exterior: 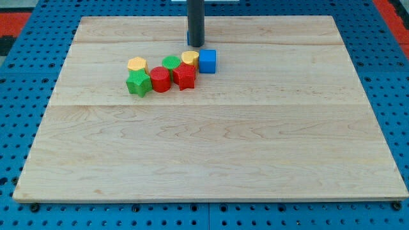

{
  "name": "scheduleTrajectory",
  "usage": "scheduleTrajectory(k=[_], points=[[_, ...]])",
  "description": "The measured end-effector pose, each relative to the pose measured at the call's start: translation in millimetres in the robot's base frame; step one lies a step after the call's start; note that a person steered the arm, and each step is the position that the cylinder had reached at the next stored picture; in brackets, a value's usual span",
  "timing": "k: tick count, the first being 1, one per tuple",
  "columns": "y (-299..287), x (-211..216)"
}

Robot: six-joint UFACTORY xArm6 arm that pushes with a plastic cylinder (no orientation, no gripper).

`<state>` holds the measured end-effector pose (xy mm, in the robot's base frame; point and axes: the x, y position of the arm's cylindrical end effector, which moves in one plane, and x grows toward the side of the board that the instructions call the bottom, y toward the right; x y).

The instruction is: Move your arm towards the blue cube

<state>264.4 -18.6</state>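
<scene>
The blue cube [207,61] sits on the wooden board [211,147], toward the view's top, at the right end of a cluster of blocks. My tip [195,45] stands just above the cube and slightly to its left in the view, a short gap away from it. It also stands just behind the yellow block [190,58] that touches the cube's left side.
Left of the cube lie a red star-like block [185,75], a green cylinder [170,62], a red cylinder [160,80], a yellow hexagonal block [137,64] and a green star-like block [138,83]. A blue pegboard [390,76] surrounds the board.
</scene>
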Motion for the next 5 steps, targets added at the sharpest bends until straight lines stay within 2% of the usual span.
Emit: scheduleTrajectory(k=[1,2,3,4,5], points=[[9.8,-16.7],[71.5,-18.4],[137.9,-40.6],[146.5,-65.5],[130.0,-62.6]])
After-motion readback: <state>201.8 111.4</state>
